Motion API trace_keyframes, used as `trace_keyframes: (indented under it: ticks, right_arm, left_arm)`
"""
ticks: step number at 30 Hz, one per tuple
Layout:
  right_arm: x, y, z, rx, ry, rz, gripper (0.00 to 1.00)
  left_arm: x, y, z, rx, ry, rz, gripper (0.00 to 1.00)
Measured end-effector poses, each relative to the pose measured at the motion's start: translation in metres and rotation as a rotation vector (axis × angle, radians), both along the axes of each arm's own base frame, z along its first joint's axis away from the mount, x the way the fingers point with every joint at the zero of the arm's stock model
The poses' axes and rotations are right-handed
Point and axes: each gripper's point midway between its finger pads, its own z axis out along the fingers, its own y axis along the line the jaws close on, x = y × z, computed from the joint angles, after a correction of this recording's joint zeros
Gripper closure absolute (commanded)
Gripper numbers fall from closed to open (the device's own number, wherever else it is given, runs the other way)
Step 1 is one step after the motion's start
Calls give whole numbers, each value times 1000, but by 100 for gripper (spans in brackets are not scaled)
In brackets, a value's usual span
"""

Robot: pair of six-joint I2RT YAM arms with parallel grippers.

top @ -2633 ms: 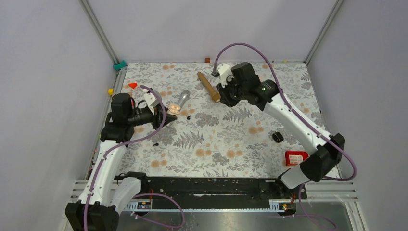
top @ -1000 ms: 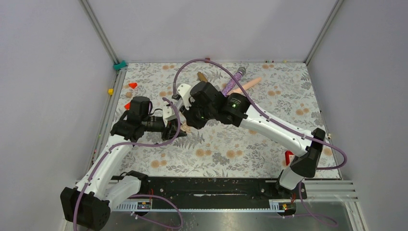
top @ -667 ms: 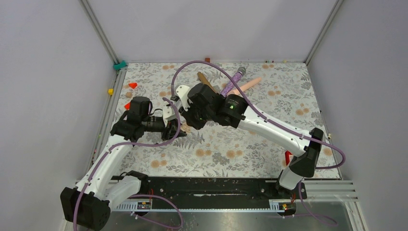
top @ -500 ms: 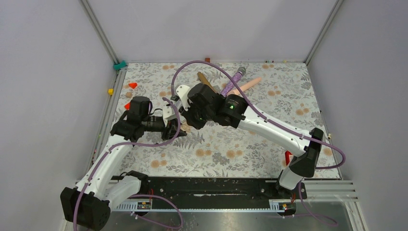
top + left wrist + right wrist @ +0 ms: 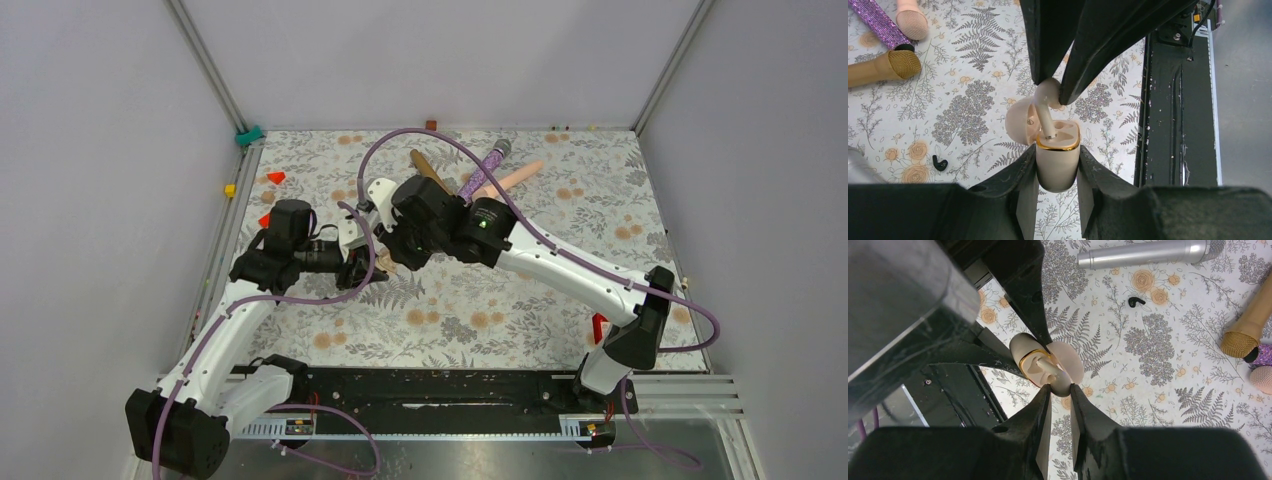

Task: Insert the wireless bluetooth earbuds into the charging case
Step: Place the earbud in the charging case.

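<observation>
Over the middle of the bench [image 5: 480, 300], now brought together from well apart, left claw [image 5: 1056, 159] clamped around open charging case [image 5: 1058, 176], right claw [image 5: 1059, 388] pinching pale earbud [image 5: 1045, 114] by its head, stem tip dipping inside, likely not yet seated.

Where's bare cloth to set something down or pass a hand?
Free: far-right cloth, between the pink microphone and the right edge; also the near strip left of the red box. Crowded: centre-left, where the left tool holds the case and the right tool the earbud; and far centre, around the other microphones.
</observation>
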Motion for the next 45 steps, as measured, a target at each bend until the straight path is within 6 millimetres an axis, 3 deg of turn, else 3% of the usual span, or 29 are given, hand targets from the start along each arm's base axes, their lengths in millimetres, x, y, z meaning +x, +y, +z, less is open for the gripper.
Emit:
trace_keyframes:
  ticks: [17, 29, 45]
  right_arm:
    - [-9, -1, -3, -26, 5, 17, 85]
    - [-2, 0, -8, -68, -11, -15, 86]
    - [3, -3, 0, -49, -70, -8, 87]
  left_arm:
    - [1, 0, 1, -4, 9, 8, 100]
    - [3, -1, 1, -7, 16, 16, 100]
    - [13, -1, -2, -43, 24, 49, 100]
